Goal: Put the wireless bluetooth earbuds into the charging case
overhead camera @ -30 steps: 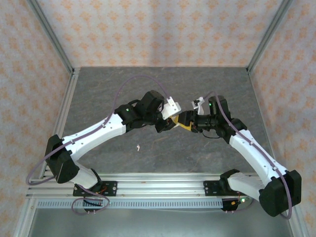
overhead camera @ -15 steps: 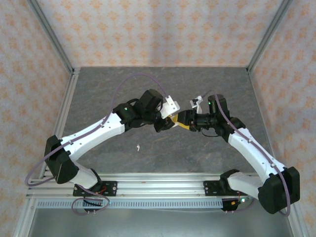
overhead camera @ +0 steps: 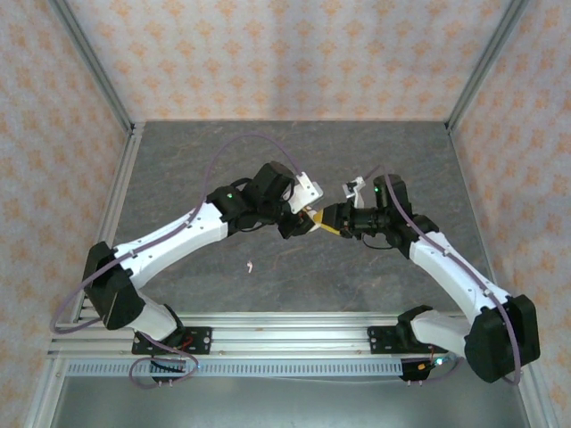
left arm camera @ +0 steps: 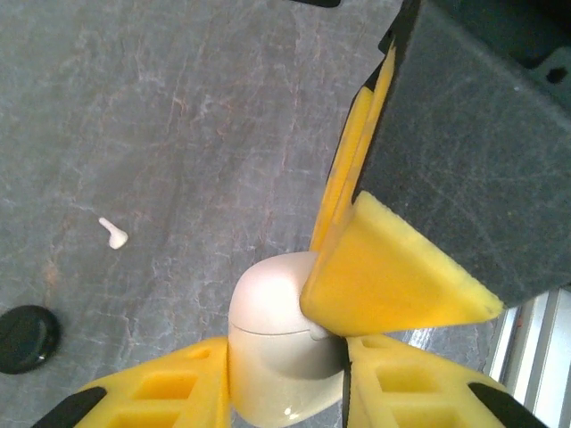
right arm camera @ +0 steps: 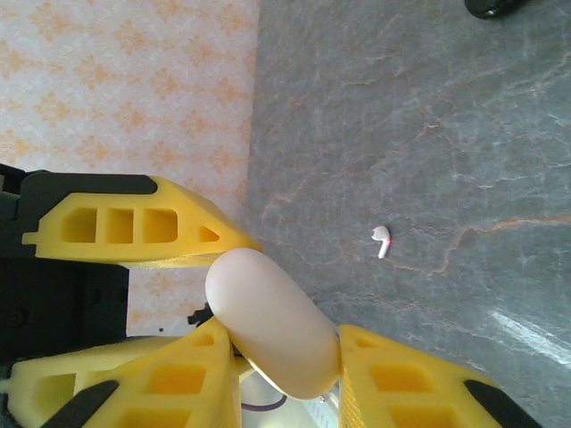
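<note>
One white charging case (left arm camera: 272, 312) hangs above the counter (overhead camera: 178, 160), pinched by the left end effector (left arm camera: 285, 379) between its two yellow fingers, which press its rounded sides. The right end effector (right arm camera: 281, 361) meets it from the 3 o'clock side and is closing on the same case, with a finger against each flank. One white earbud (overhead camera: 251, 266) lies alone on the counter at 10 o'clock from the case, with one black round object (left arm camera: 27, 337) at 7 o'clock from the bud in the left wrist view.
</note>
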You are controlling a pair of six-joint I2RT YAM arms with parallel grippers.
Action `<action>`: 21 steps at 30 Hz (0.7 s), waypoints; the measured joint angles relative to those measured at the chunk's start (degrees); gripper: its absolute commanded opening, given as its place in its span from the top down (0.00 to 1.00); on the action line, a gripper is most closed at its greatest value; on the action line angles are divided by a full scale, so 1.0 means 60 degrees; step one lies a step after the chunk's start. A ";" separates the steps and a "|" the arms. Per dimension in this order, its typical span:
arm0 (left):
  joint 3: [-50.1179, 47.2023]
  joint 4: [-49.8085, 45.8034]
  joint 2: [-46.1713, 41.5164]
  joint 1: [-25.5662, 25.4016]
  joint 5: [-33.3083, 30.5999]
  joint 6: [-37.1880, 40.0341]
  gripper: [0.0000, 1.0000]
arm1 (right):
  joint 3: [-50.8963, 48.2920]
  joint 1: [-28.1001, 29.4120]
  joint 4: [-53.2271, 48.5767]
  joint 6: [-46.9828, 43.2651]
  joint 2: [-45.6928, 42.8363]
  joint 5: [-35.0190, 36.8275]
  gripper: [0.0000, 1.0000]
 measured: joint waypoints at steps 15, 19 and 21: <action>-0.1133 0.1432 0.2517 0.0004 0.0572 -0.1035 0.69 | -0.0841 -0.0051 0.0080 -0.1067 0.2867 0.0765 0.76; -0.1315 0.1858 0.3319 -0.0022 0.0769 -0.1271 0.68 | -0.0539 -0.0051 -0.0331 -0.1621 0.4222 0.0827 0.76; -0.1384 0.2004 0.3555 -0.0033 0.0769 -0.1359 0.65 | -0.0321 -0.0051 -0.0557 -0.1821 0.4761 0.0805 0.76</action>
